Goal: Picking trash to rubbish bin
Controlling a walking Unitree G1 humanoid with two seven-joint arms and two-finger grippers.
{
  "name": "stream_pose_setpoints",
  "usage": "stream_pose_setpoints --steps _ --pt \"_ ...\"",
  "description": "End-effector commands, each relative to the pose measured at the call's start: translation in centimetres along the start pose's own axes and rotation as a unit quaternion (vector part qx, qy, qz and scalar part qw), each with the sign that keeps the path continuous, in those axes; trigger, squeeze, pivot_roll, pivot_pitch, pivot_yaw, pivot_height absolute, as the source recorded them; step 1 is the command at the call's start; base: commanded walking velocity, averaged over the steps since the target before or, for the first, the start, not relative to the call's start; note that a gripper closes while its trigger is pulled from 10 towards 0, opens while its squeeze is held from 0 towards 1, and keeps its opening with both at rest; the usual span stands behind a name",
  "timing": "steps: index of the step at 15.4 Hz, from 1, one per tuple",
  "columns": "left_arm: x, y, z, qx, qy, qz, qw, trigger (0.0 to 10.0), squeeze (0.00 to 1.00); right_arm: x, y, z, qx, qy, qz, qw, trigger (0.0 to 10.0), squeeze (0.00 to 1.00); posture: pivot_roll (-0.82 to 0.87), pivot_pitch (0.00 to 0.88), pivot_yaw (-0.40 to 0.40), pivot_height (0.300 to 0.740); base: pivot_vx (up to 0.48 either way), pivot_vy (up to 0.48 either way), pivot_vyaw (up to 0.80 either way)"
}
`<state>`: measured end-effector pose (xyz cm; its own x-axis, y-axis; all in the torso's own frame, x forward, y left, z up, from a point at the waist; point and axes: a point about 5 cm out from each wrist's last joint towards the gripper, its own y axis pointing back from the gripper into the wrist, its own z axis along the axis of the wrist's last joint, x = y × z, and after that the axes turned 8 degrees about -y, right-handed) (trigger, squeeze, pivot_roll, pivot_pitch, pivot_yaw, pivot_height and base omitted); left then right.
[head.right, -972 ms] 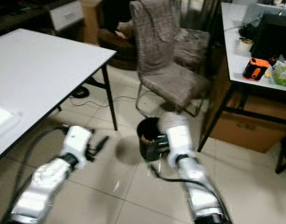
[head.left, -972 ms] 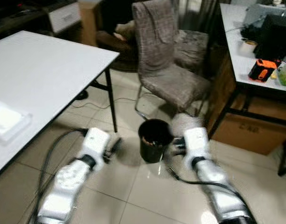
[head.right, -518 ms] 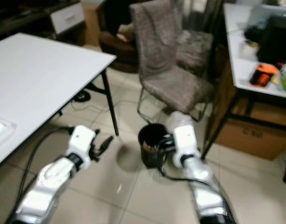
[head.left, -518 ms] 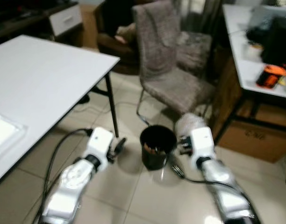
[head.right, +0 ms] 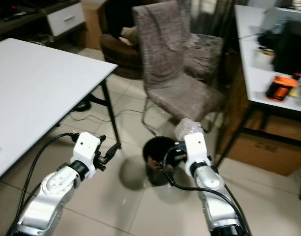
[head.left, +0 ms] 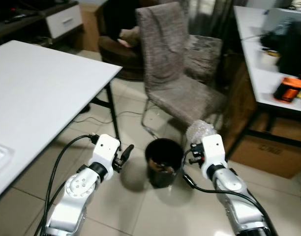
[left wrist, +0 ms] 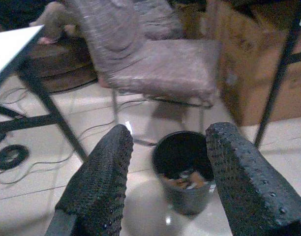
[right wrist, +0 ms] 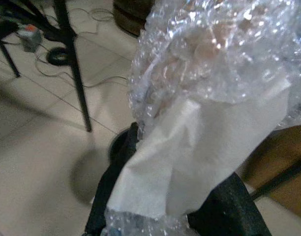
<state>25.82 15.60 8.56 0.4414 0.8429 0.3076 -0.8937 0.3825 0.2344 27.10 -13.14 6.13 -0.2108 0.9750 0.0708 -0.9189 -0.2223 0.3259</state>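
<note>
A wad of clear bubble wrap with a white paper sheet [right wrist: 199, 108] is held clamped in the right hand [head.left: 194, 150], whose black fingers are closed on it. The wad is seen just beside and slightly above the right-hand rim of the round black plastic rubbish bin [head.left: 163, 162], which stands on the beige tiled floor [head.left: 140, 211]. Brownish scraps are seen lying at the bottom of the bin. The left hand [head.left: 125, 153] is held low to the left of the bin, apart from it; in the left wrist view its two textured black fingers [left wrist: 99, 182] are spread wide, with nothing between them, and the bin is framed in the gap. Behind the bin stands a grey-brown fabric chair on a metal frame [head.left: 176, 78]. A white rectangular counter on black legs [head.left: 37, 93] is seen at the robot's left.
</note>
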Motion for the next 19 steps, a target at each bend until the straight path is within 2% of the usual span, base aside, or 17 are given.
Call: stream_pose_setpoints --steps 1,5,7,16,19 --pt "-0.03 -0.11 0.37 -0.007 -0.006 -0.006 1.0 10.0 0.0 -0.23 0.06 0.11 0.0 0.007 -0.002 1.0 10.0 0.0 -0.03 0.028 -0.015 0.74 0.36 0.0 0.0" --pt "0.05 -0.21 0.5 -0.008 -0.009 -0.007 1.0 10.0 0.0 -0.2 -0.01 0.07 0.0 0.007 -0.002 1.0 10.0 0.0 -0.03 0.02 -0.012 0.74 0.363 0.0 0.0" --pt "0.06 -0.29 0.53 -0.01 -0.012 -0.01 1.0 10.0 0.0 -0.18 -0.05 -0.04 0.005 0.007 -0.002 1.0 10.0 0.0 -0.03 0.017 -0.01 0.74 0.362 0.0 -0.8" --pt "-0.05 -0.36 0.54 -0.01 -0.014 -0.016 1.0 10.0 0.0 -0.18 -0.02 -0.26 0.012 0.011 -0.001 1.0 10.0 0.0 -0.03 0.018 -0.008 0.74 0.363 0.0 0.0" --pt "-0.18 -0.4 0.56 -0.01 -0.014 -0.018 1.0 10.0 0.0 -0.14 0.07 -0.49 0.016 0.01 0.001 1.0 10.0 0.0 -0.03 0.021 -0.006 0.74 0.361 0.0 -0.77"
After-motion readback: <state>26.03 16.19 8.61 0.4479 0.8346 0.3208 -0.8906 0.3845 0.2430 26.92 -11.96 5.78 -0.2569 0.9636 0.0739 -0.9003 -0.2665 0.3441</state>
